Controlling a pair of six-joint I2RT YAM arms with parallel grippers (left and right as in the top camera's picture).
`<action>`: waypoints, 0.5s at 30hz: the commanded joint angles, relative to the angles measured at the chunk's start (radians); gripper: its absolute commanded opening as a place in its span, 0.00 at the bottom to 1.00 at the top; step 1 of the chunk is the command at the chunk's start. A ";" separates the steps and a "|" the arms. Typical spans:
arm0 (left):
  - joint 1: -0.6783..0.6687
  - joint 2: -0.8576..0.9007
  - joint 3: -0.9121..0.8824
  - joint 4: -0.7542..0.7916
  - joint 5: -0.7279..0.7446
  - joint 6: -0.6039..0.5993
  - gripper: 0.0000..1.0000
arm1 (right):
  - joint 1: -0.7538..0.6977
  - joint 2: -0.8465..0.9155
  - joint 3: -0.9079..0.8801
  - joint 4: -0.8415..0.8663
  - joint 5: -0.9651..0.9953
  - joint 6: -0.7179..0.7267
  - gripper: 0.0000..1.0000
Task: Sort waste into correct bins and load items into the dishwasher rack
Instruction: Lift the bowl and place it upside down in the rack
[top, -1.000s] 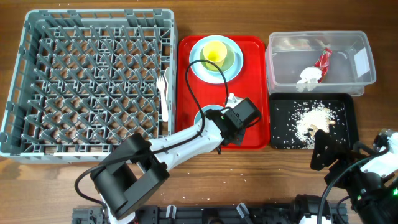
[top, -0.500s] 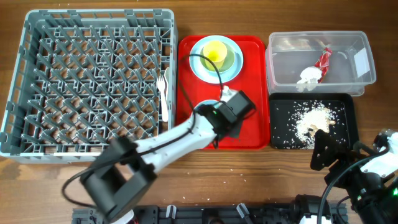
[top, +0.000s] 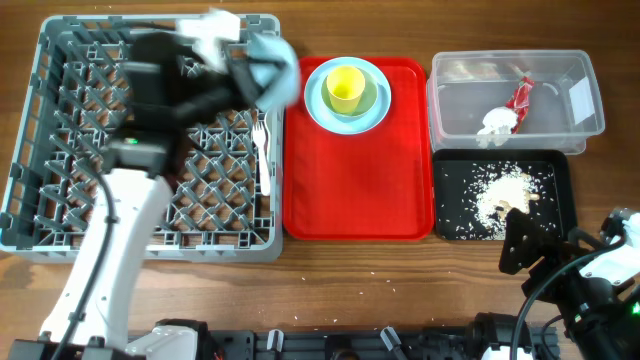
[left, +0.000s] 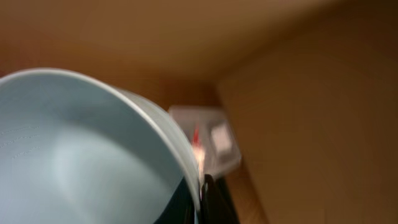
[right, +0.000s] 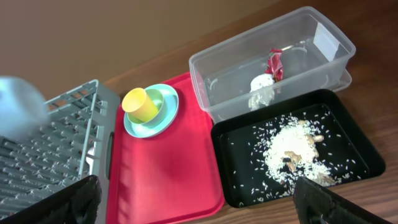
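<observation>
My left gripper (top: 250, 62) is shut on the rim of the small light-blue bowl (top: 276, 68) and holds it, blurred by motion, above the far right corner of the grey dishwasher rack (top: 60, 60). In the left wrist view the bowl (left: 81, 155) fills the left side, with the fingers (left: 200, 200) pinching its rim. The yellow cup (top: 345, 88) stands on the light-blue plate (top: 316, 108). A white fork (top: 262, 140) lies in the rack. My right gripper (top: 522, 245) is open and empty near the front right edge; it also shows in the right wrist view (right: 199, 202).
The red serving tray (top: 350, 190) lies in the middle. The clear tub (top: 585, 125) holds the white napkin (top: 495, 122) and red wrapper (top: 522, 95). The black tray (top: 450, 165) holds rice scraps (top: 505, 190).
My left arm lifted the bowl off the front of the red tray and swung it up and left to above the rack's far right corner. The right arm has not moved.
</observation>
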 joint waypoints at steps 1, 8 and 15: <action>0.141 0.084 0.009 0.261 0.195 -0.234 0.04 | -0.002 -0.002 0.001 0.002 -0.009 0.008 1.00; 0.182 0.498 0.016 0.940 0.291 -0.730 0.04 | -0.002 -0.002 0.001 0.002 -0.009 0.008 1.00; 0.198 0.814 0.113 1.125 0.344 -0.906 0.04 | -0.002 -0.002 0.001 0.002 -0.009 0.008 1.00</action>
